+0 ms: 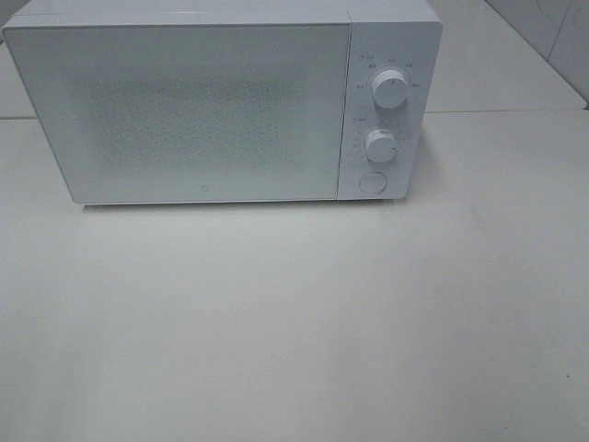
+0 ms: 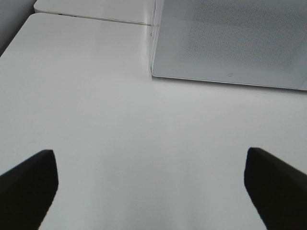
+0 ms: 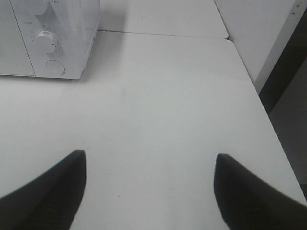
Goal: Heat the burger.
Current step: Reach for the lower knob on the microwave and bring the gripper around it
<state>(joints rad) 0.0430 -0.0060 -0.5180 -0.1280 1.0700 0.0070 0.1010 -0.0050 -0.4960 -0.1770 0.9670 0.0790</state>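
The burger is out of view in every frame. A white microwave point(image 1: 221, 101) stands at the back of the white table point(image 1: 294, 322) with its door shut; two dials point(image 1: 390, 92) and a round button point(image 1: 372, 181) sit on its right panel. Neither arm shows in the exterior high view. In the left wrist view my left gripper point(image 2: 151, 184) is open, dark fingers point(image 2: 29, 184) wide apart over bare table, short of the microwave door point(image 2: 230, 43). My right gripper point(image 3: 151, 184) is open too, fingers point(image 3: 53, 187) spread over bare table, with the microwave's control panel point(image 3: 48, 43) ahead.
The table's right edge point(image 3: 268, 124) drops off beside a grey wall in the right wrist view. A seam to a second table point(image 2: 91, 18) runs behind the microwave's left corner. The table's left edge point(image 2: 14, 40) shows in the left wrist view.
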